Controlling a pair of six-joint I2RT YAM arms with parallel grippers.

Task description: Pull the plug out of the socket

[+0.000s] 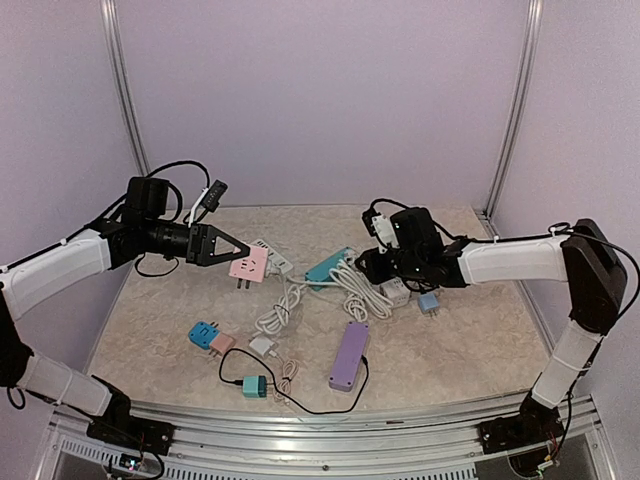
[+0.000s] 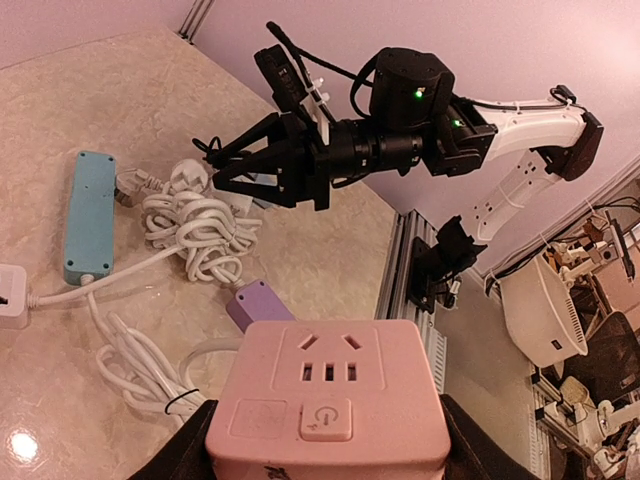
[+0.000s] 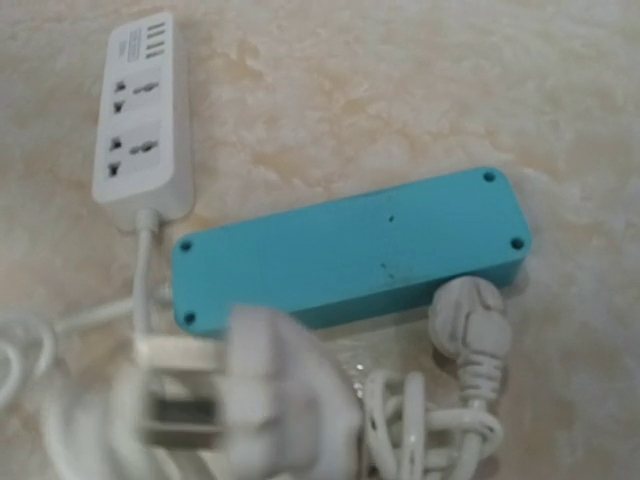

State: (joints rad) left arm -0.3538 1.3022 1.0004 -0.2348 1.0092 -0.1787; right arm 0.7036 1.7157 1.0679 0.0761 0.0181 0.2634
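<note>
The pink cube socket [image 1: 248, 265] hangs above the table with my left gripper [image 1: 235, 250] shut on its sides. In the left wrist view the socket's [image 2: 330, 395] face fills the bottom, its holes empty, between my left gripper's [image 2: 330, 445] black fingers. A white plug [image 3: 270, 400] shows blurred at the bottom of the right wrist view, over the coiled white cable [image 3: 440, 440]. My right gripper [image 1: 368, 262] hovers by the teal power strip [image 1: 330, 265]. Seen from the left wrist, my right gripper [image 2: 212, 168] has its fingers apart with nothing between them.
The teal strip [image 3: 350, 250] lies face down beside a white power strip [image 3: 143, 110]. A purple strip [image 1: 348, 355] lies near the front. Small adapters sit around: blue [image 1: 203, 333], teal [image 1: 254, 386], light blue [image 1: 428, 302], white [image 1: 395, 292]. Loose cables [image 1: 280, 315] cross the middle.
</note>
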